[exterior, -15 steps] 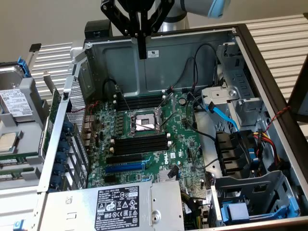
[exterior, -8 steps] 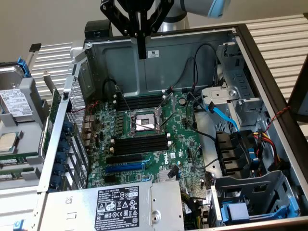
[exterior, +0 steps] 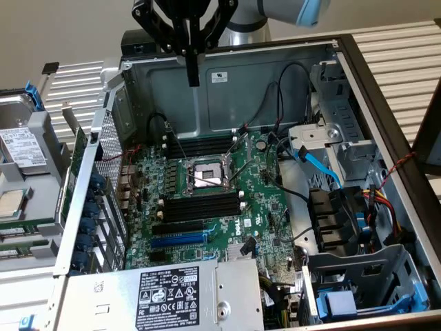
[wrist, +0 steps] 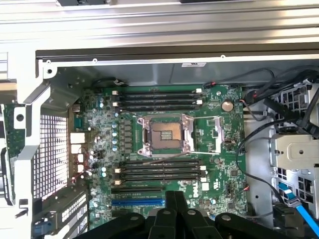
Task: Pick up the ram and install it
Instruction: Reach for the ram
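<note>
Hovering over open computer case (exterior: 227,89) | gripper (exterior: 193,79) pressed together | slatted metal table (exterior: 400,41) beneath

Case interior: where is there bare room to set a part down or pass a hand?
Bare: the flat top of the power supply next to the blue slot, and the ribbed table beyond the case. Crowded: cables between board and drive cage.

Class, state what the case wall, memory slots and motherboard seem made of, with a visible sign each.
Case wall: bare grey sheet metal, dull sheen, folded edges. Memory slots: probably black moulded plastic, matt. Motherboard: green lacquered circuit board, likely fibreglass.
</note>
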Controlling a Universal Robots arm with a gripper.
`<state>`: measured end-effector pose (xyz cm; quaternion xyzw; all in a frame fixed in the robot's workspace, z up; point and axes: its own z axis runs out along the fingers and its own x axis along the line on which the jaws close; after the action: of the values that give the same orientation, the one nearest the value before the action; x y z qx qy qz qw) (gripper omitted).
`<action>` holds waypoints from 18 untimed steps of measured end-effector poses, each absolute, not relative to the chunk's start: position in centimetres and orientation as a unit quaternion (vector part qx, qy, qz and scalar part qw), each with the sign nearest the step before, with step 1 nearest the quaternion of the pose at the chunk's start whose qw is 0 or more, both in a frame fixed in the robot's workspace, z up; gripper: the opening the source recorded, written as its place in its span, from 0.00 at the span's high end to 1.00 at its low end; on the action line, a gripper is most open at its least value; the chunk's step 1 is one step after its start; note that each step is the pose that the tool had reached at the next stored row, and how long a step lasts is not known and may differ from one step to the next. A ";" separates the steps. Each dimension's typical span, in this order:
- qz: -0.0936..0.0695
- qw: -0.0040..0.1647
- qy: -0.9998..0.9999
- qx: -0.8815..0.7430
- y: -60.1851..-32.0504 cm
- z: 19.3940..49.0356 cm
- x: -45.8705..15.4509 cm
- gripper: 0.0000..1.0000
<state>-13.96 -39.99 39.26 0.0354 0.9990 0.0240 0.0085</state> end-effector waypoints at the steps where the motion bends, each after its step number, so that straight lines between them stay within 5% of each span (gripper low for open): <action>1: 0.024 0.006 0.999 0.036 -40.0 39.2 -14.2 0.89; 18: 0.024 0.001 0.999 0.036 -40.7 39.1 -21.0 0.89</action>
<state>-21.00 -40.74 39.07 0.0356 0.9991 0.0236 0.0010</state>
